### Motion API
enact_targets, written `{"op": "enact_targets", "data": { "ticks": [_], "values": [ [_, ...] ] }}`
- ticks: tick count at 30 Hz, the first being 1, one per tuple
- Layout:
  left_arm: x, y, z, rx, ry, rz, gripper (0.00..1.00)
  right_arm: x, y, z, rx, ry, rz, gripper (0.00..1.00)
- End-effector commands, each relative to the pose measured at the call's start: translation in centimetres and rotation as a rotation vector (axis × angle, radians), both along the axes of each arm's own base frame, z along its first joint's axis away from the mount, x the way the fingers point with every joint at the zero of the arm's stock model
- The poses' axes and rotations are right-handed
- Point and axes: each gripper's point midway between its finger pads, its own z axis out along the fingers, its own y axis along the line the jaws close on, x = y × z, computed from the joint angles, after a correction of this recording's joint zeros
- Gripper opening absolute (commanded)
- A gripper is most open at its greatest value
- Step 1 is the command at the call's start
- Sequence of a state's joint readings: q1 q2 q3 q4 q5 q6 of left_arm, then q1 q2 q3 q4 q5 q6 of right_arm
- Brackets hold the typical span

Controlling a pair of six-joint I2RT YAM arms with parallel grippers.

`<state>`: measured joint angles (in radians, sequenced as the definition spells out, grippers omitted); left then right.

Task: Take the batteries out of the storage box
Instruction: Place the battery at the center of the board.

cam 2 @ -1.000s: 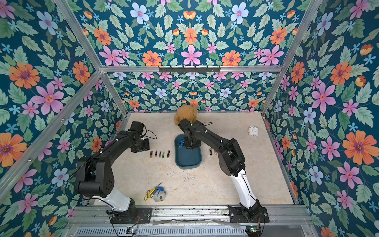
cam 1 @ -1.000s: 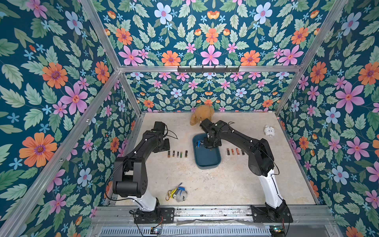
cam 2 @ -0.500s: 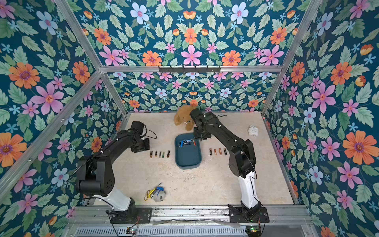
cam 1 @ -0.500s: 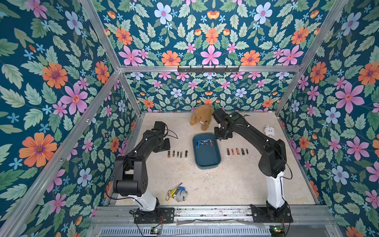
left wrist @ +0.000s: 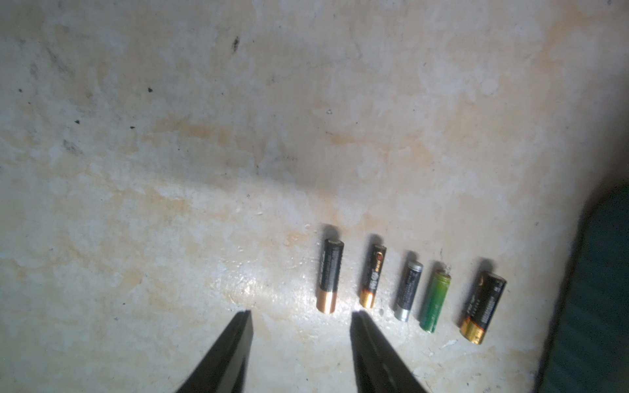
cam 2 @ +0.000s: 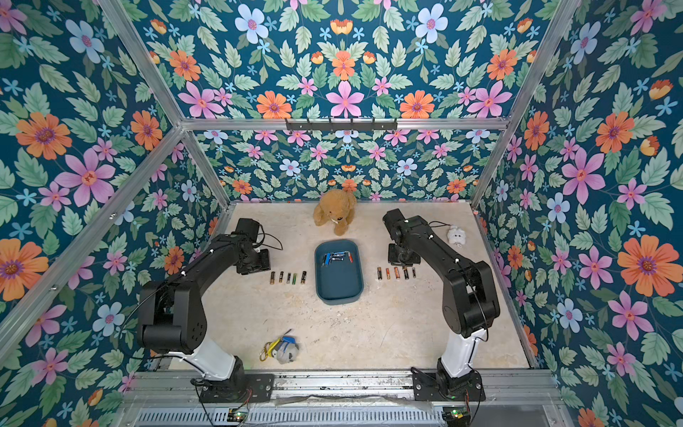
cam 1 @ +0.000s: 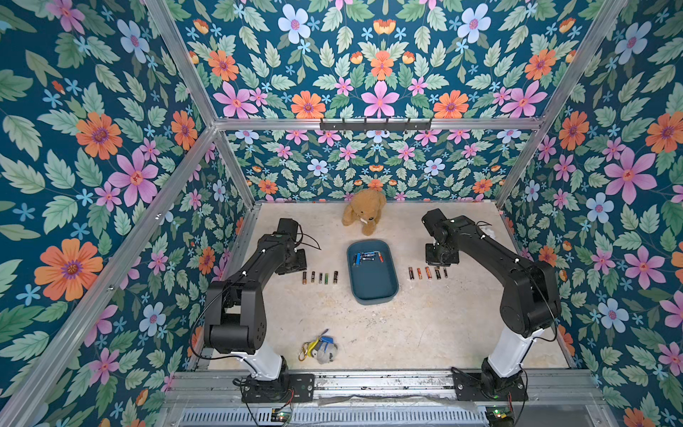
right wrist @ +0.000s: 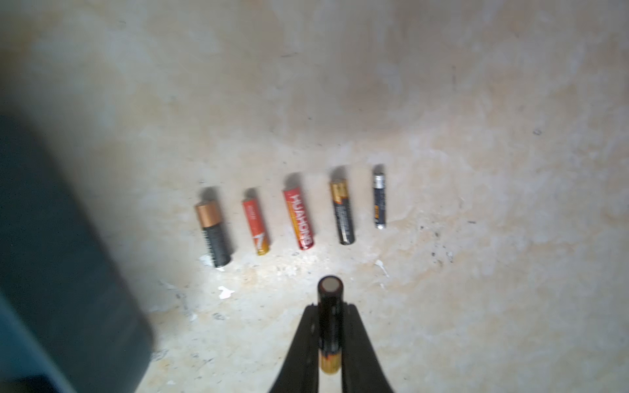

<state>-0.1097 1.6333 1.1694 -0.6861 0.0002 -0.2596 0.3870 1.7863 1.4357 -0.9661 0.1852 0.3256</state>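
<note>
In both top views the teal, round-cornered storage box (cam 1: 372, 290) is seen on the tabletop (cam 1: 406, 332); blue and red batteries (cam 1: 366, 256) are clustered at its 12 o'clock end.

Left wrist: the left end effector (left wrist: 302, 312) is parted, empty.

Right wrist: the right end effector (right wrist: 330, 306) is clamped on a black, gold-ended battery (right wrist: 328, 326).

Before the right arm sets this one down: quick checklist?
1. Grip: right pincer shut on a black gold-ended battery: ok.
2. Drop spot: bare table past the small dark silver-tipped battery that ends the row of five: ok.
3. Height of the held battery above the table: cannot tell.
4. Left pincer open with nothing between its fingers: ok.
5. Box emptied: the storage box holds a cluster of batteries at its far end: not ok.
</note>
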Motion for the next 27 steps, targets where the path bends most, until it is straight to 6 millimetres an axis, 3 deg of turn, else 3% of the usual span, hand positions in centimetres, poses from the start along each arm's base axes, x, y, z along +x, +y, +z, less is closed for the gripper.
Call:
{"op": "enact_targets", "data": {
  "ticks": [1,8,14,27],
  "values": [
    [0.0,0.1,0.1,0.005,0.007,-0.003,0.53,0.5,-2.0,-0.7,-0.038,-0.035,0.003,0.12],
    [0.1,0.1,0.1,0.007,0.011,-0.002,0.53,0.2,-5.0,-3.9,-0.068,0.0,-0.023,0.12],
    [-0.1,0.3,0.2,0.017,0.012,-0.003,0.53,0.5,-6.5,-5.1,-0.09,0.006,-0.024,0.12],
    [-0.2,0.3,0.2,0.018,0.018,0.0,0.53,2.2,-7.4,-6.7,-0.114,0.017,-0.01,0.12]
  ]
}}
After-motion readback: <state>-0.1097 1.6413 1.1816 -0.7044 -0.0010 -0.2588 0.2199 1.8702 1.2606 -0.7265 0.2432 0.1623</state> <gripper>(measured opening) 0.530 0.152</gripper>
